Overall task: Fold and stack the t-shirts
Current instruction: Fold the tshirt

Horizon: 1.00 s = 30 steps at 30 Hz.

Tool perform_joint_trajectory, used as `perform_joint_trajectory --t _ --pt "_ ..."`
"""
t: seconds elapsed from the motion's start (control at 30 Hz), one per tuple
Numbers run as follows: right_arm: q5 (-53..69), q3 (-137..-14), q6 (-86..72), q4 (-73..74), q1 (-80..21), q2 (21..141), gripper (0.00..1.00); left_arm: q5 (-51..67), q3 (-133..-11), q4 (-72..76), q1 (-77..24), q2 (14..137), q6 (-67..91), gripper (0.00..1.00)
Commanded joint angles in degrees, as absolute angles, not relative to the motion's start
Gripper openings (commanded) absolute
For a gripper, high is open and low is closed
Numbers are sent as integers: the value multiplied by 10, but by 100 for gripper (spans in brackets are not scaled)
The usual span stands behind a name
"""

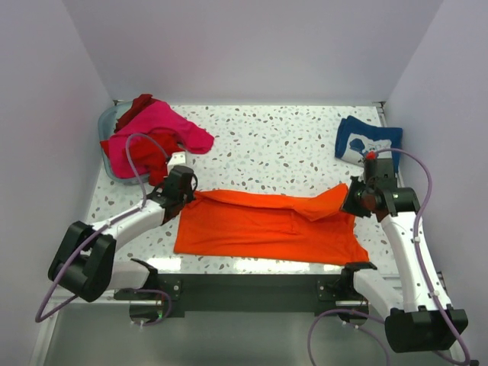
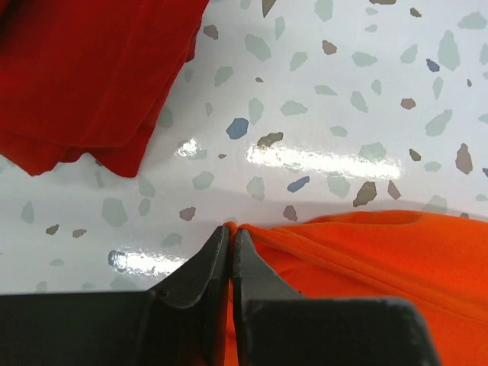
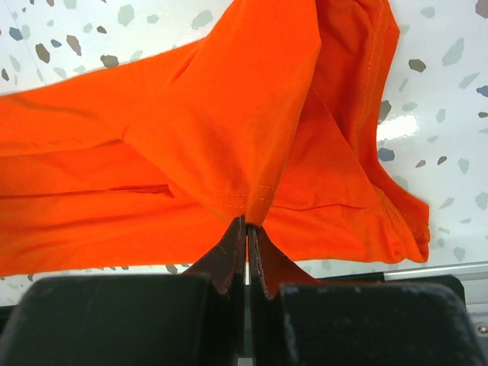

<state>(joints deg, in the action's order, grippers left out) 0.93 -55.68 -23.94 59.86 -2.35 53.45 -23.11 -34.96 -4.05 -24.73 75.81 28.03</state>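
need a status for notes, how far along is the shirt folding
Done: navy t-shirt looks folded, far right. In hand: left gripper and right gripper each pinch the orange t-shirt, partly folded. To do: pink t-shirt and red t-shirt lie heaped at the bin.

The orange t-shirt (image 3: pixel 191 130) is soft matt cloth with stitched hems; the red t-shirt (image 2: pixel 84 76) is the same dull cloth. The table (image 2: pixel 320 145) is smooth, glossy and speckled, throwing glare. The right end effector (image 3: pixel 246 226) looks matt, grainy black plastic.

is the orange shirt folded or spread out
Mid-fold: the orange t-shirt lies mostly flat, its far edge doubled over, pinched at each end by the left gripper and right gripper.
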Motion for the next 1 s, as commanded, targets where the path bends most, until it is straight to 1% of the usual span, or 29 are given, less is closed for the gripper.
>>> perform_joint_trajectory --t 0.0,0.2,0.67,0.7,0.77,0.8,0.83,0.87,0.9,0.93,0.97 --pt "1 -562 -232 620 -25 518 0 -260 -332 -32 -253 720 300 0" --pt "5 -563 -233 637 -26 500 0 -275 -318 -65 -257 668 315 0" --pt "23 -558 -238 687 -25 459 0 -282 -287 -140 -274 592 353 0" --pt "27 -556 -237 690 -26 456 0 -281 -283 -145 -279 578 357 2" --pt "36 -553 -235 697 -25 450 0 -283 -278 -160 -287 562 371 15" --pt "38 -554 -235 700 -26 451 5 -286 -277 -168 -290 544 378 30" --pt "36 -557 -233 704 -26 450 21 -288 -276 -179 -294 534 383 38" --pt "33 -562 -232 705 -26 450 30 -291 -276 -185 -296 525 391 48" --pt "30 -567 -232 705 -25 452 38 -291 -278 -189 -297 509 393 65" --pt "26 -580 -231 705 -25 453 48 -291 -280 -196 -298 502 394 71" --pt "25 -586 -231 701 -25 460 51 -292 -288 -199 -298 498 393 76"
